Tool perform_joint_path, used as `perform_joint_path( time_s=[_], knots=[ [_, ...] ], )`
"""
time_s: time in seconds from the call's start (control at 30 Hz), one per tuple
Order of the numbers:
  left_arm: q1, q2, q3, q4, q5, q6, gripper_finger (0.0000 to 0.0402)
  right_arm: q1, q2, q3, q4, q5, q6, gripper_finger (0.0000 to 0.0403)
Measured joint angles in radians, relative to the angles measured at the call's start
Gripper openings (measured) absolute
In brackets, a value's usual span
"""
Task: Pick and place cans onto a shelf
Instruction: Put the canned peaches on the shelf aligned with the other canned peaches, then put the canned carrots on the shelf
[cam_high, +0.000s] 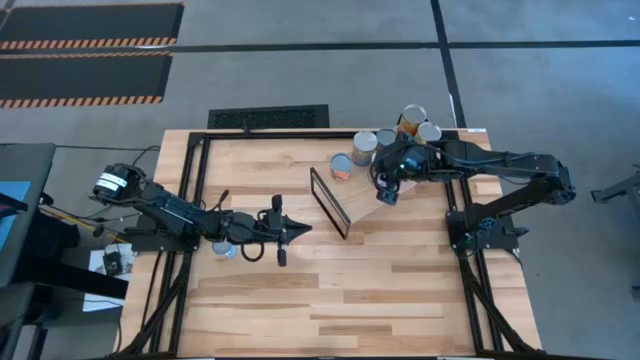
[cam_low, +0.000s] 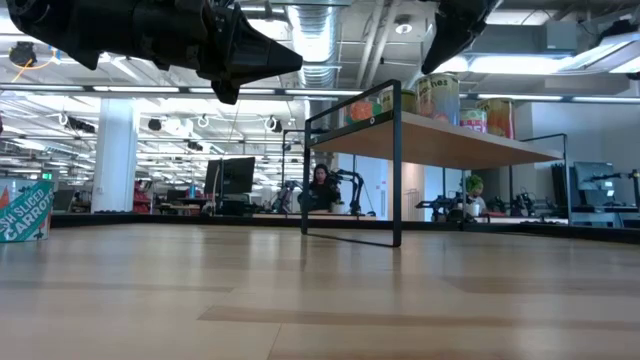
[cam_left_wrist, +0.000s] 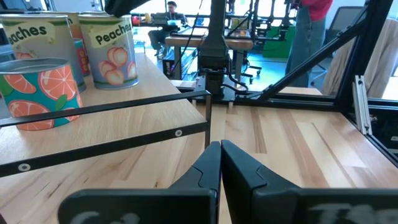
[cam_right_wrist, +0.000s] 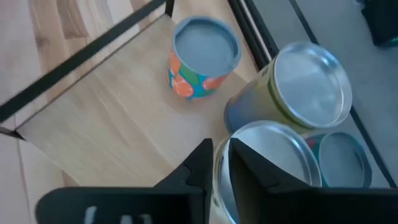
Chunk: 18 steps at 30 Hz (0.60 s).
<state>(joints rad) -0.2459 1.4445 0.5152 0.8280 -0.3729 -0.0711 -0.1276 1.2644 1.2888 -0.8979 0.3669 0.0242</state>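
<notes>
From above, the shelf ran diagonally, its black frame toward the left gripper, whose fingers were together. The cans stood upright at its far end. In the right wrist view, the right gripper stood slightly parted over a can's rim.

"Peaches" labels two cans on the shelf; a teal can reads "SLICED CARROTS".

table: shelf | shelf: cans upright
</notes>
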Motion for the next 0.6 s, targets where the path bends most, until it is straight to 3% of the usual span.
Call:
perform_joint_path(
  time_s=[0.2,0.33,0.5,0.6],
  knots=[
    [0.0,0.0,0.0,-0.017,0.0,-0.007,0.0001,0.037,-0.035,0.015,0.028,0.021,-0.06,0.0091],
    [-0.005,0.0,0.0,-0.021,0.002,-0.003,0.0001,0.118,-0.099,0.005,0.058,0.027,-0.097,0.0078],
    [-0.049,0.0,0.0,-0.038,0.036,-0.001,0.0,0.253,-0.214,-0.166,0.204,0.024,-0.119,0.0015],
    [-0.088,0.0,0.011,-0.108,0.027,-0.001,0.0,0.332,-0.287,-0.311,0.342,0.029,-0.108,0.0013]
  ],
)
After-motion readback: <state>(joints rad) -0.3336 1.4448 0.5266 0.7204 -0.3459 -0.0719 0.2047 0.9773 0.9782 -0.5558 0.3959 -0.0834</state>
